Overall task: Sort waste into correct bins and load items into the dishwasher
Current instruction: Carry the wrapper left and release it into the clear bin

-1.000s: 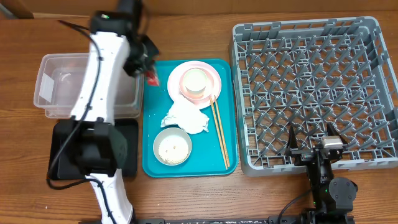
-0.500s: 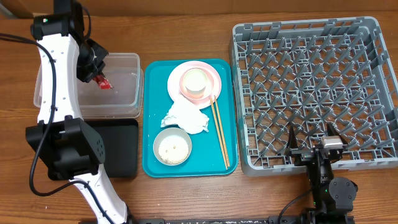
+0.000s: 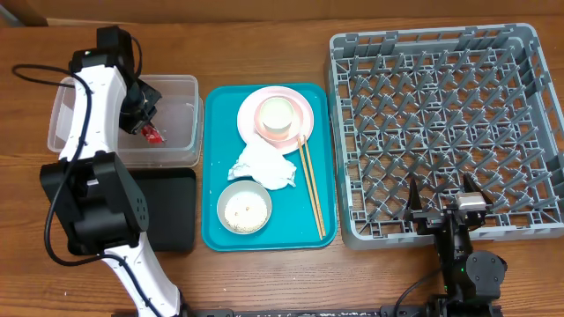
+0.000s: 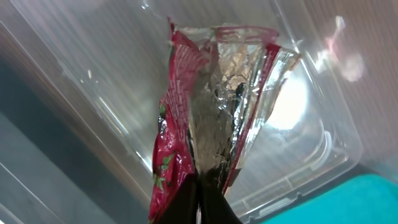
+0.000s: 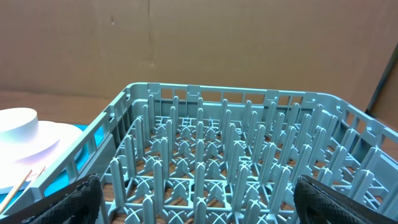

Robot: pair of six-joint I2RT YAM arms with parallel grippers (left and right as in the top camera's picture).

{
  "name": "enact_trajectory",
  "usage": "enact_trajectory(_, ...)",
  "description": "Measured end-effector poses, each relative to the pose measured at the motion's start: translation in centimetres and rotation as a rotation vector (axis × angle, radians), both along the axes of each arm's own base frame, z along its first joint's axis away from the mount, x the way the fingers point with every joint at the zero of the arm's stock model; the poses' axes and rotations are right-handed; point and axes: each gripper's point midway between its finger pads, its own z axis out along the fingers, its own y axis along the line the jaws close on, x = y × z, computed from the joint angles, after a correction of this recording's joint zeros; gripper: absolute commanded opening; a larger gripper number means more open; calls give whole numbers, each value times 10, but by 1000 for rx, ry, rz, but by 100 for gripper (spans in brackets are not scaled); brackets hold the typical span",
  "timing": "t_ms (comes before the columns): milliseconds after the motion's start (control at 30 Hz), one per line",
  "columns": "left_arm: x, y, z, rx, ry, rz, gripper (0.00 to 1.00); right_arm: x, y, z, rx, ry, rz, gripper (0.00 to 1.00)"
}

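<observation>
Since the earlier overhead views, the left arm has swung from the teal tray's (image 3: 210, 176) edge across to the clear tub (image 3: 183, 84), carrying the red wrapper (image 3: 154, 134) with it. The right arm has not shifted.

Dish rack (image 3: 432, 37): fills the right of the table and holds no items. The right gripper (image 5: 199, 202) is parked at its near edge, fingers spread wide with nothing between them.

Teal tray: centre, bearing the pink plate (image 3: 304, 110), white napkin (image 3: 264, 167), rice bowl (image 3: 244, 208) and chopsticks (image 3: 312, 189).

Clear tub: far left, with the black tray (image 3: 174, 216) just in front of it.

Left gripper (image 3: 144, 104): over the tub, fingertips (image 4: 208, 199) pinched together on one end of the wrapper.

Wrapper: hangs from the fingertips within the tub's outline, its long axis running straight away from the gripper toward the tub floor. Whether its free end touches the floor cannot be told. The outside is crumpled red foil, the torn inside silver. Judged from this, release is the move in hand, and it belongs to the left arm alone, the right being well apart.
</observation>
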Motion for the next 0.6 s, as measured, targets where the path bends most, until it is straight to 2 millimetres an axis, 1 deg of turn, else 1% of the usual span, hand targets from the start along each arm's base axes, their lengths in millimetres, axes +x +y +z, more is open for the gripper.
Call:
enact_trajectory(33,0,1,0,3,-2,3,16,0,0,0,-1,1,0,100)
enact_trajectory(100,1,2,0,6,-4,5,44,0,0,0,0,1,0,100)
enact_trajectory(133,1,2,0,7,-3,6,54,0,0,0,0,1,0,100)
enact_trajectory(167,1,2,0,7,-3,5,54,0,0,0,0,0,0,100)
enact_trajectory(233,1,2,0,6,-3,4,49,0,0,0,0,0,0,100)
enact_trajectory(267,1,0,0,1,-1,-15,43,0,0,0,0,0,0,100)
enact_trajectory(300,1,-1,0,-3,0,-29,40,0,0,0,0,1,0,100)
enact_trajectory(400,-6,-9,0,-43,32,-84,33,0,0,0,0,0,0,100)
enact_trajectory(467,-10,-15,4,-76,45,-107,33,0,0,0,0,0,0,100)
enact_trajectory(533,-9,-23,13,-119,39,-128,31,0,0,0,0,1,0,100)
enact_trajectory(567,-9,-27,17,-139,32,-144,29,0,0,0,0,0,0,100)
enact_trajectory(600,-7,-31,22,-157,22,-159,20,0,0,0,0,0,0,100)
